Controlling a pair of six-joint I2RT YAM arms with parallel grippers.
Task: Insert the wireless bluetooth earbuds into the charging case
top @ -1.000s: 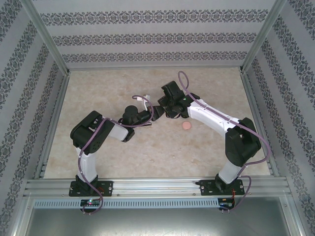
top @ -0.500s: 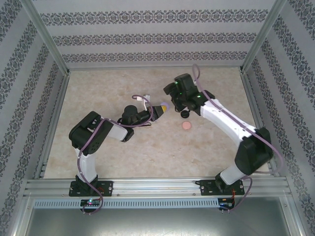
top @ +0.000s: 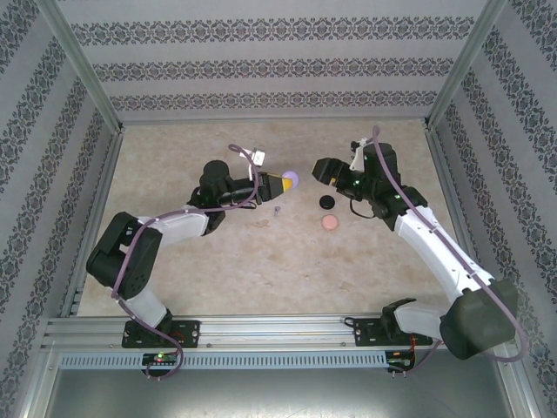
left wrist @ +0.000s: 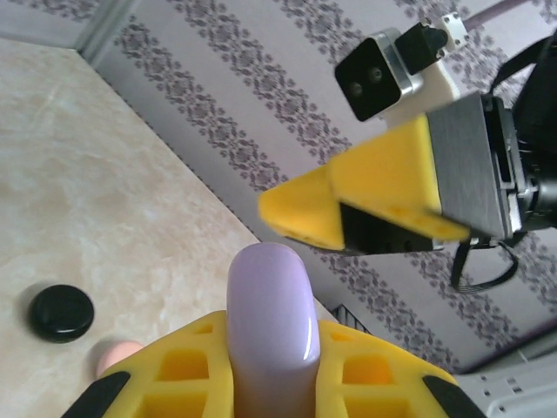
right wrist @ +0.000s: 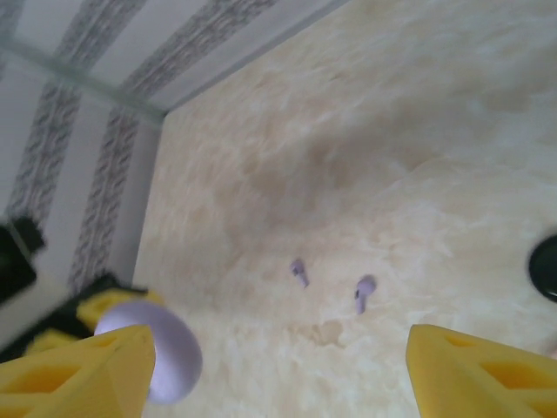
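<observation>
The left claw (top: 277, 184) pinches a round, glossy lilac plastic case (left wrist: 270, 313). The right claw (right wrist: 278, 370) faces that case, spread, with two tiny lilac stemmed earbuds (right wrist: 298, 271) on the beige marbled worktop (top: 218, 261) near it.

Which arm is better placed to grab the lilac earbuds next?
Right. The right jaws stand open and empty, with both earbuds on the table in that wrist view. The left jaws are shut on the lilac case.
</observation>
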